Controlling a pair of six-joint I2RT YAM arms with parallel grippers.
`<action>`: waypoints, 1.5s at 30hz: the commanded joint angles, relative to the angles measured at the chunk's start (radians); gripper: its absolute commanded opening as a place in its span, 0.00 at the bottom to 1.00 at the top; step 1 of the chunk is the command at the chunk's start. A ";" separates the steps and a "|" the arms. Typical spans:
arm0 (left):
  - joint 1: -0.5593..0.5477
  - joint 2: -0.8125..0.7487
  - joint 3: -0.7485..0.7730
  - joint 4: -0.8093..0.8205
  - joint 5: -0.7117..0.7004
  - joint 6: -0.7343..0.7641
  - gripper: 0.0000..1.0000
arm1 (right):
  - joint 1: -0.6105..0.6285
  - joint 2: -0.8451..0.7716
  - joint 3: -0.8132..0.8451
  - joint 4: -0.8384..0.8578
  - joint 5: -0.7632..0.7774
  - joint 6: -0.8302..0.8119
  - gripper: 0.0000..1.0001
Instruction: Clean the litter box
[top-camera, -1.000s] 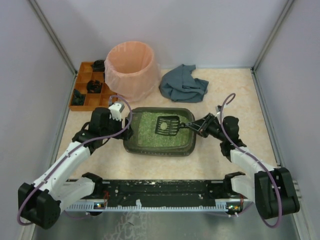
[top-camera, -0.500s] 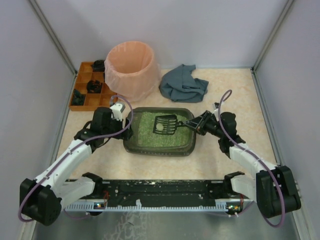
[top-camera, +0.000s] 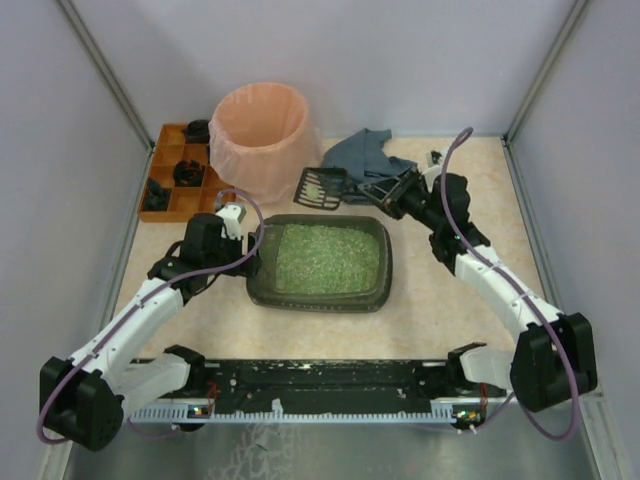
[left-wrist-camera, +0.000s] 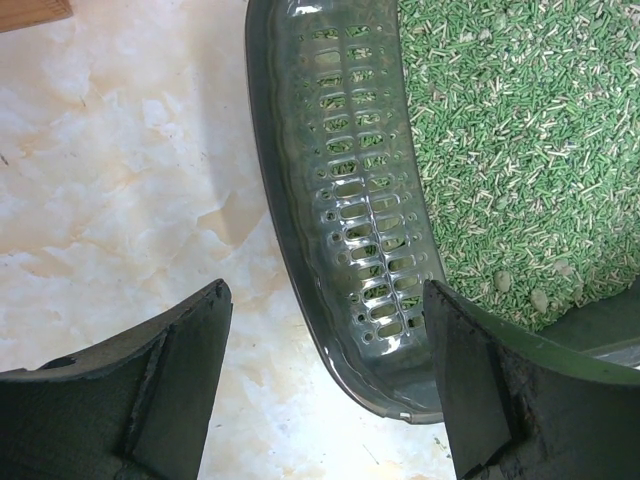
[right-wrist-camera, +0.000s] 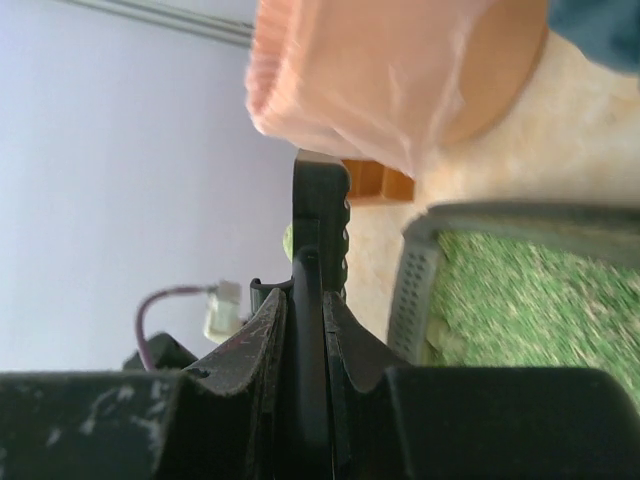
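The shallow, dark olive-grey plastic litter box (top-camera: 320, 262), filled with green granular litter, sits mid-table on the marbled beige table (top-camera: 450, 320). The left hand (top-camera: 250, 265) stands wide open astride the box's left wall, one finger outside and one over the litter, pinching nothing. The black slotted plastic scoop (top-camera: 322, 186) was low over the litter a second ago. It has since been lifted clear and hangs just behind the box's far rim, its handle clamped in the closed right hand (top-camera: 385, 190). It is near the round pink-lined bin (top-camera: 262, 140) beyond the box's far left corner, so dumping looks next. Whether the scoop carries anything I cannot tell.
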 joint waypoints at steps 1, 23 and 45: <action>0.007 -0.005 0.032 -0.005 0.004 -0.003 0.83 | 0.031 0.103 0.221 0.034 0.088 -0.003 0.00; 0.008 -0.011 0.024 -0.006 0.007 -0.009 0.83 | 0.222 0.933 1.524 -0.510 0.460 -0.662 0.00; 0.011 -0.012 0.018 -0.007 0.001 -0.027 0.82 | 0.448 0.740 1.347 -0.128 0.688 -1.362 0.00</action>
